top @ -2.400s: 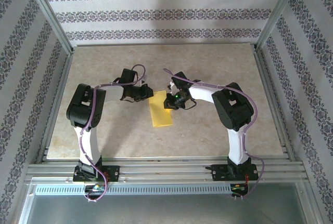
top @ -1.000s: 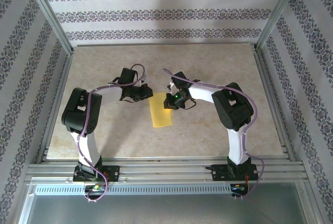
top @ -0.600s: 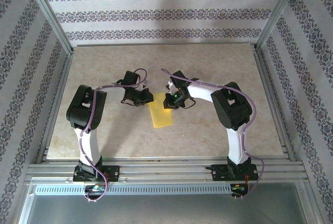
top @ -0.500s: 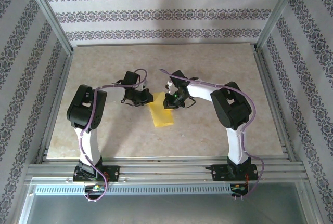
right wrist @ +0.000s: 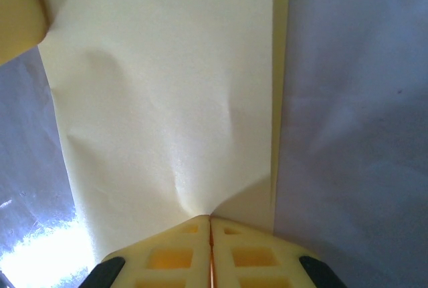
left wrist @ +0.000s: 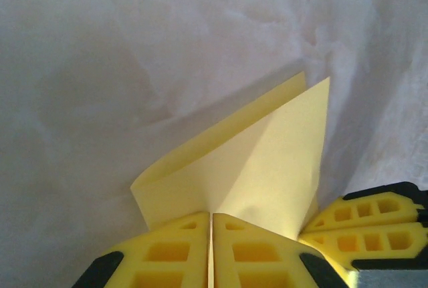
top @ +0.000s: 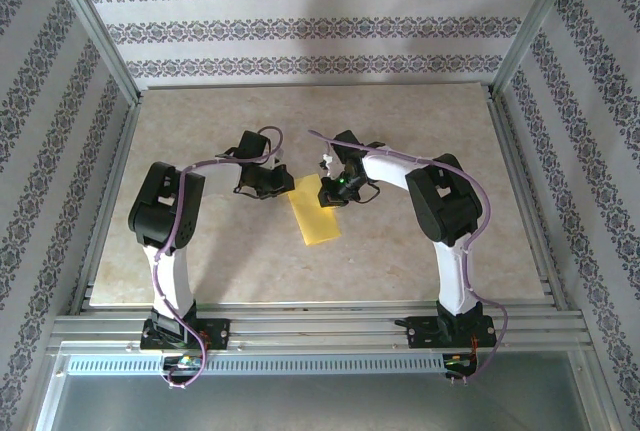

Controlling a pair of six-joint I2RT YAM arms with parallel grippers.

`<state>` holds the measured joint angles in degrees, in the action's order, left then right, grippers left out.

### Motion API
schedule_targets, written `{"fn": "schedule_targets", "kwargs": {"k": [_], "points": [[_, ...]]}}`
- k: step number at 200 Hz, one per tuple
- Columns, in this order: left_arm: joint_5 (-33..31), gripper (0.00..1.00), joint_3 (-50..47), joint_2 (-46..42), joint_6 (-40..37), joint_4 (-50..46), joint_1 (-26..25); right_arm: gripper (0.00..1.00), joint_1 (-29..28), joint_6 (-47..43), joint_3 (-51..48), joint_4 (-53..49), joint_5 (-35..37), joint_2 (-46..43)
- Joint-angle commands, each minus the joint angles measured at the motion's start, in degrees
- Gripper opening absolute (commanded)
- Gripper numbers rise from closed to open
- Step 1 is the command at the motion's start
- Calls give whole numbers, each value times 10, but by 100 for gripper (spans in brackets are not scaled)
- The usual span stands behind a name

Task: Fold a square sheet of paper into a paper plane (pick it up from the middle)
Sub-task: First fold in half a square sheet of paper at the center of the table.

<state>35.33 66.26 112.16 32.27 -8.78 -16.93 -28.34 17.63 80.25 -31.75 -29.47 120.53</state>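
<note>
Jaws of left gripper [left wrist: 212,224] and right gripper [right wrist: 210,224] tight on yellow sheet [top: 316,219], pinched edges hidden between them.

one paper sheet [top: 313,219], two claws [top: 281,183] [top: 327,197]

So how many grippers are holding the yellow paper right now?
2. The left gripper pinches the paper at its far end from the left; the right gripper pinches it from the right.

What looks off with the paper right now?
On the folded yellow sheet the layers are misaligned: a strip of the lower one shows past the upper edge. It also puckers where the right gripper pinches it.
</note>
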Motion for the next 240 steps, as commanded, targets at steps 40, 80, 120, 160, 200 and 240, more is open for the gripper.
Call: {"fn": "schedule_targets", "kwargs": {"k": [40, 80, 120, 160, 200, 240], "points": [[-23, 11, -64, -77, 95, 16, -49, 11, 3, 19, -38, -72, 101, 57], [-12, 9, -89, -58, 120, 38, -84, 10, 1, 37, -51, -62, 107, 58], [-2, 8, -121, -47, 129, 63, -97, 10, 2, 47, -60, -56, 111, 56], [0, 8, -149, -65, 115, 65, -112, 10, 0, 56, -62, -55, 116, 56], [-18, 9, -157, -101, 104, 48, -128, 10, -1, 65, -65, -53, 119, 59], [-51, 9, -153, -116, 92, 27, -132, 10, -1, 66, -64, -49, 115, 58]]}}
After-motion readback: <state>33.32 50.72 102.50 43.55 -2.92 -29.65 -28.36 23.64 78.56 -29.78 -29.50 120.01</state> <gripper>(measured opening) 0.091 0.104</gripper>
